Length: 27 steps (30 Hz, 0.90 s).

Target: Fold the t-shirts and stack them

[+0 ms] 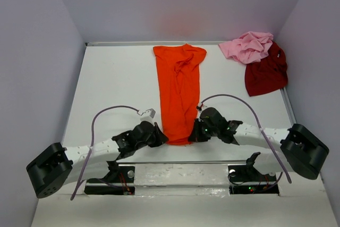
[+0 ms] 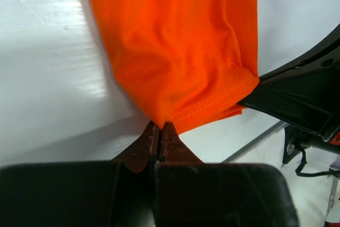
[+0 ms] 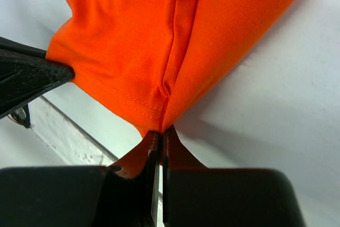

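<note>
The orange shirt (image 1: 179, 89) lies as a long strip mid-frame on the table (image 1: 117, 83). Left fingers (image 2: 154, 137) and right fingers (image 3: 154, 143) each pinch a lower hem corner, likely to fold it upward. The pink shirt (image 1: 247, 46) and red shirt (image 1: 265, 73) lie heaped upper right.

Shows a white table (image 1: 117, 78), glossy, catching soft light in patches. Sits boxed in by pale lavender-grey walls: a left wall (image 1: 37, 67), a back wall (image 1: 180, 3) and a right wall (image 1: 319, 51). Carries a thin metal strip (image 1: 122, 43) along the far edge, right where it meets the back wall. Ends toward the bottom in a scuffed white front panel (image 1: 180, 176), set off by a dark seam (image 1: 180, 161) running side to side. Looks equally white and shiny up close from both wrists, with that seam crossing aslant each time.
</note>
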Each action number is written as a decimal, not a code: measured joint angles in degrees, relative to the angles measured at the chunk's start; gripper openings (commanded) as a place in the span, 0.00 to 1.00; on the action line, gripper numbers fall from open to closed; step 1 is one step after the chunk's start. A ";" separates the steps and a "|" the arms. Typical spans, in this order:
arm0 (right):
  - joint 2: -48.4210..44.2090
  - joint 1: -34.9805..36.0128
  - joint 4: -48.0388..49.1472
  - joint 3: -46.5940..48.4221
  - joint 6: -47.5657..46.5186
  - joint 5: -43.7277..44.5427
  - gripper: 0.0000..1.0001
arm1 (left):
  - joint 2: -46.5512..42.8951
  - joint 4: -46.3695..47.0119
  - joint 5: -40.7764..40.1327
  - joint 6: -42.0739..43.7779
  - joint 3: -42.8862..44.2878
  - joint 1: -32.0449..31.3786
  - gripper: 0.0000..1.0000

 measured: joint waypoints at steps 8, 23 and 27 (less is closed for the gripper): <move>-10.25 0.26 -4.72 -3.98 1.81 -0.22 0.00 | -4.57 -2.73 -2.03 -4.50 0.00 -5.77 0.00; -12.98 0.26 -13.57 4.92 -1.07 6.60 0.00 | 1.01 -9.49 -8.00 -1.66 10.36 -6.36 0.00; -12.52 0.26 -14.80 7.58 -1.92 9.70 0.00 | 1.53 -10.54 -9.57 0.46 13.25 -6.08 0.00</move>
